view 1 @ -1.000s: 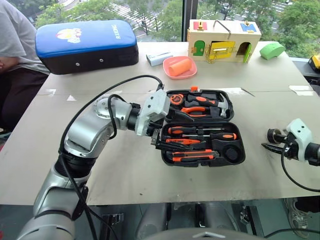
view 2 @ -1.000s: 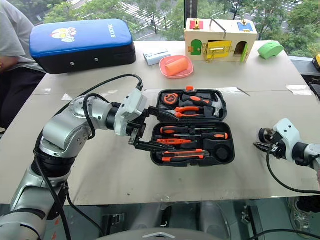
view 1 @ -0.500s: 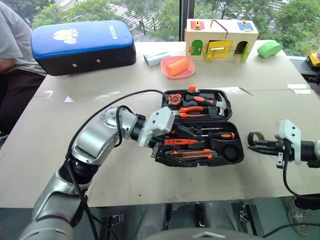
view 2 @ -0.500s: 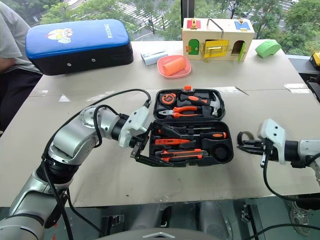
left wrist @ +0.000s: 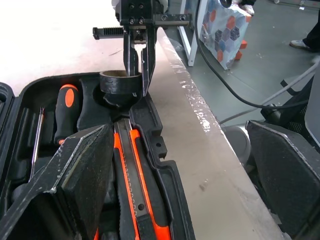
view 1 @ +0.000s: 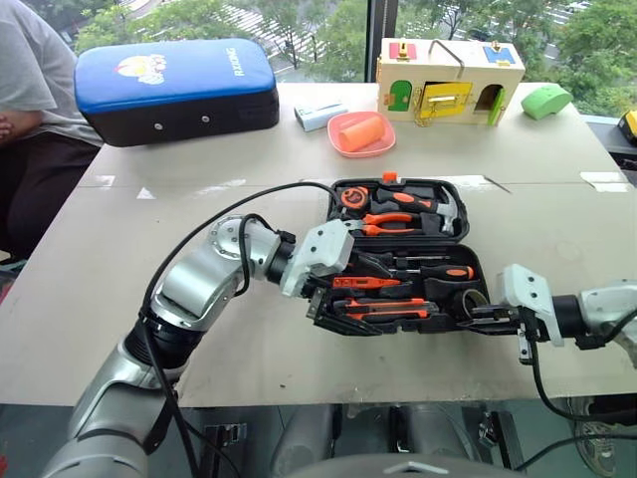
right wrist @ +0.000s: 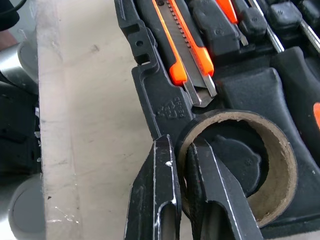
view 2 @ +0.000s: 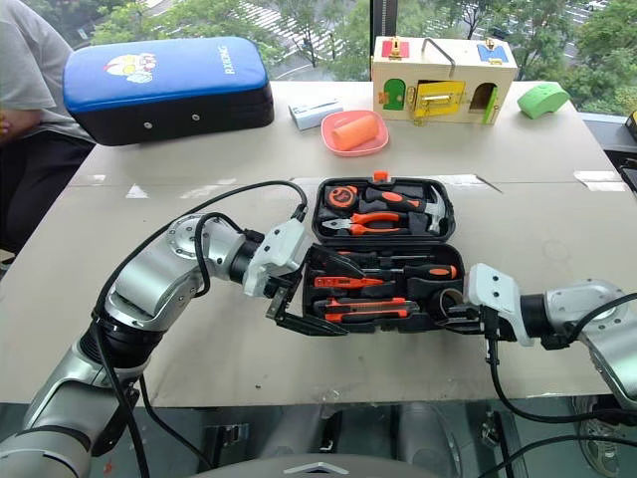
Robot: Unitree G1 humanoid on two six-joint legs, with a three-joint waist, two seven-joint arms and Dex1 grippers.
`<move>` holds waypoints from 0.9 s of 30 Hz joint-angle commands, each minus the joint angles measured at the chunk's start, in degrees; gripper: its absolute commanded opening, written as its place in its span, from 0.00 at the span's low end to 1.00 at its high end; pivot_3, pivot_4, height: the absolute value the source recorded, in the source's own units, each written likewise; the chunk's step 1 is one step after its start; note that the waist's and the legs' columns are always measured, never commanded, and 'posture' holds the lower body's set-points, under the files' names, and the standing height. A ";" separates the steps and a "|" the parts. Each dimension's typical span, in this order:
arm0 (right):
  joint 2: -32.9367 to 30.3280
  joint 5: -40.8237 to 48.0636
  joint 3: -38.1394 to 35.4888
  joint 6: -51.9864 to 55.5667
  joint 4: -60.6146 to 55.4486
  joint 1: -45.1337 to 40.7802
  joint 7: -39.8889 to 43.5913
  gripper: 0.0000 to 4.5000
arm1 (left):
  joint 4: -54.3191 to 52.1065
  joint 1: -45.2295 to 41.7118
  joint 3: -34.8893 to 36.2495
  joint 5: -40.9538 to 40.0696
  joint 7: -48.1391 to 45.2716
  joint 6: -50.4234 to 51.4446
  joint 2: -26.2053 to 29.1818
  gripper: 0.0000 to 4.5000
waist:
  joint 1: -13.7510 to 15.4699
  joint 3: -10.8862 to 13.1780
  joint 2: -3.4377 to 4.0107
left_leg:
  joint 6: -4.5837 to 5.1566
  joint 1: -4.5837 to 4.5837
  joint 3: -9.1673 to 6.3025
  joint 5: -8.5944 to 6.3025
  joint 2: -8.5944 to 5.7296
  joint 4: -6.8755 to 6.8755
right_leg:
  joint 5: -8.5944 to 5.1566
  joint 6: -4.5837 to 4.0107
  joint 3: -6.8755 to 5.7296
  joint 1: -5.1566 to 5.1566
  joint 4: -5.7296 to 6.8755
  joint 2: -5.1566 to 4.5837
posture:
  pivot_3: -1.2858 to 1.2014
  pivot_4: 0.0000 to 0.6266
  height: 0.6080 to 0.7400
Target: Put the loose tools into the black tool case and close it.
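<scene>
- Right gripper is pinching the wall of the tape roll, one finger inside the ring and one outside, so the roll is hanging just over its round recess at the case's near right corner
- Left gripper is standing wide open at the left end of the case, grasping nothing; probably steadying the base
- Knife, two screwdrivers and tester are lying in their slots, leaving the roll as the last loose tool
- Lid is lying open on the table, still needing closing
</scene>
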 commanded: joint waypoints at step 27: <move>-3.78 11.50 -12.23 8.87 7.39 -7.46 3.43 1.00 | 0.63 5.60 10.76 -0.85 8.41 4.61 4.48 1.00 | -0.31 0.00 0.00 | 0.00 -0.01 -0.07 0.00 0.02 -0.04 | 0.00 0.00 -0.04 0.00 -0.05 0.01 | 0.52 0.24 0.96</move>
